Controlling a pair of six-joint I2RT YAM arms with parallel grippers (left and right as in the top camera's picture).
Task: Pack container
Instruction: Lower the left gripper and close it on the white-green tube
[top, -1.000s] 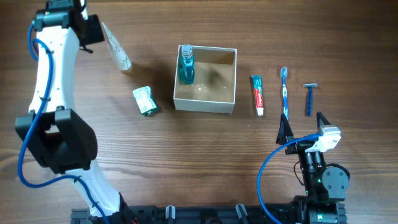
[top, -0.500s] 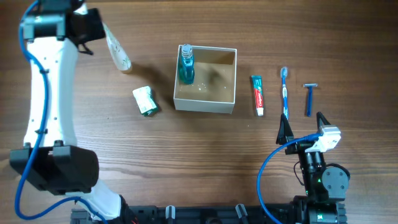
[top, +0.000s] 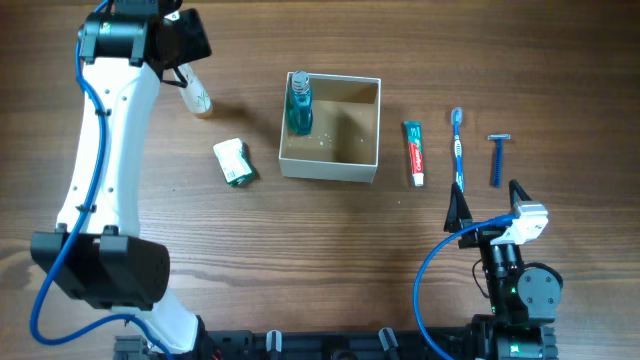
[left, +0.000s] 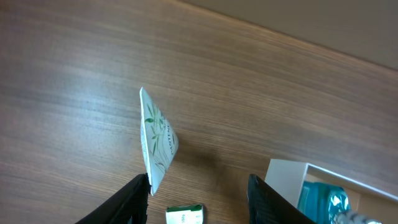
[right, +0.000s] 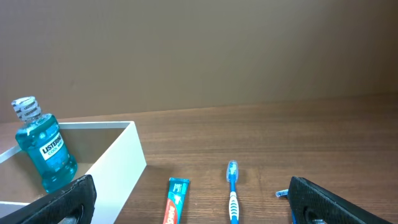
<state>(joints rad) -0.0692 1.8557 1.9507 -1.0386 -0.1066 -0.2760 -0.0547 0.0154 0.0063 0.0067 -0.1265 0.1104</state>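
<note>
The container (top: 366, 130) is a square white-walled box with a tan inside, at the table's middle. A blue mouthwash bottle (top: 299, 106) stands in its far left corner. A white tube with green leaves (top: 198, 97) stands upright on the wood to the left of the box. My left gripper (top: 185, 62) is open above the tube's top end. In the left wrist view the tube (left: 155, 140) reaches down to the left finger of the gripper (left: 202, 202). My right gripper (top: 487, 205) is open and empty, near the front, pointing at the toothbrush (top: 458, 150).
A green packet (top: 234, 162) lies front left of the box. Toothpaste (top: 414, 153), the toothbrush and a blue razor (top: 497, 158) lie in a row right of the box. The right wrist view shows the bottle (right: 43, 149), box wall (right: 118, 168), toothpaste (right: 176, 199) and toothbrush (right: 233, 193).
My left arm has swung to the right, and its gripper now sits over the top end of the white tube. The right arm and the objects have not moved.
</note>
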